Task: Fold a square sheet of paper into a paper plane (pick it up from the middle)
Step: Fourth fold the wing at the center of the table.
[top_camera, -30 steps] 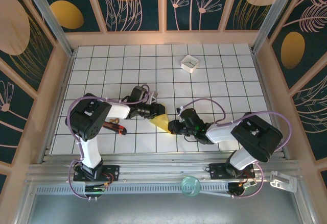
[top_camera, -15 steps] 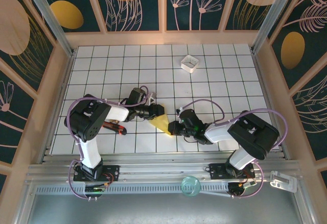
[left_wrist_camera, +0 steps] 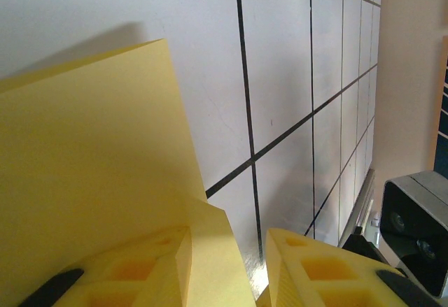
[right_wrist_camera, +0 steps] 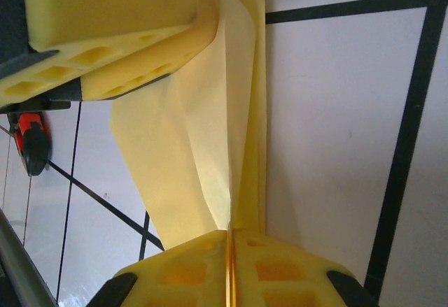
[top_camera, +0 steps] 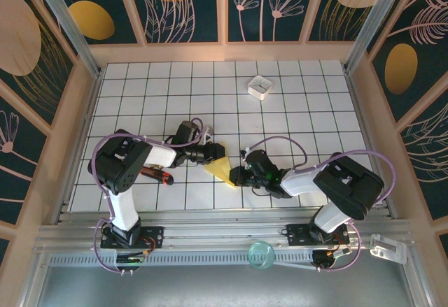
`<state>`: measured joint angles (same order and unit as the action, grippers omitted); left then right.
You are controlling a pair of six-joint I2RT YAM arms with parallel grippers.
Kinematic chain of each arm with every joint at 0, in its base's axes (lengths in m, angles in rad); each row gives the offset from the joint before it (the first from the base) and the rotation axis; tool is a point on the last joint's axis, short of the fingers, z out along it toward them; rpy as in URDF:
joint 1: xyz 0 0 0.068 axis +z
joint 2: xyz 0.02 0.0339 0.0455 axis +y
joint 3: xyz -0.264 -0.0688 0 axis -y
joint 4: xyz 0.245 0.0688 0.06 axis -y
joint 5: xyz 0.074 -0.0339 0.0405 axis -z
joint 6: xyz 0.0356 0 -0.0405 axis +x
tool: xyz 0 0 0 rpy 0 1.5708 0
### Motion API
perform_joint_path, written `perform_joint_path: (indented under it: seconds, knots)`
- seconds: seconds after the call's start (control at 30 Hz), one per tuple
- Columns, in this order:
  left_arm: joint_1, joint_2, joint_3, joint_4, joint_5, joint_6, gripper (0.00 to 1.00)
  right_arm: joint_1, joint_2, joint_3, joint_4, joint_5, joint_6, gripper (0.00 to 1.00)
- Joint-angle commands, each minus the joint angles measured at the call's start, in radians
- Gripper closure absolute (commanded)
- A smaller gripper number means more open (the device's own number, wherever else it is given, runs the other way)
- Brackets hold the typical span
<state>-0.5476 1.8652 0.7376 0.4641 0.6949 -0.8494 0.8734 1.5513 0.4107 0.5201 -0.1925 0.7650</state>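
The thin yellow folded paper sheet (top_camera: pixel 220 168) (ends hidden under the fingers) sits clamped in the right gripper (right_wrist_camera: pixel 229 244), the left gripper (left_wrist_camera: pixel 227 244) narrowly parted around its edge.

The paper plane (right_wrist_camera: pixel 203 132) is thin, smooth, matt yellow paper with sharp creases. The right gripper (right_wrist_camera: pixel 231 240) has pads (right_wrist_camera: pixel 287 268) of matt yellow plastic, faintly grainy, with moulded hollows. The left gripper (left_wrist_camera: pixel 227 243) has the same. The table (top_camera: pixel 294 111) is smooth white board with black grid lines and a faint sheen. Along the bottom of the top view runs a rail (top_camera: pixel 210 240) of dull brushed metal. The right arm (top_camera: pixel 350 184) wears glossy black and white plastic. The beam (top_camera: pixel 224 52) across the upper middle looks like pale matt wood.
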Motion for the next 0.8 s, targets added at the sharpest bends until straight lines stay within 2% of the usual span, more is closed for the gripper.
perform_joint_path:
  seconds: [0.0, 0.33, 0.77]
  knots:
    - [0.006, 0.007, -0.035, -0.076, -0.036, 0.001, 0.65, 0.012, -0.032, 0.005, -0.036, -0.022, 0.000, 0.89]
    - [0.006, 0.004, -0.039, -0.077, -0.040, 0.005, 0.65, 0.019, -0.051, 0.007, -0.050, -0.020, -0.002, 0.89]
    - [0.008, 0.004, -0.062, -0.057, -0.044, 0.005, 0.65, 0.032, -0.006, -0.006, -0.070, -0.023, -0.021, 0.96]
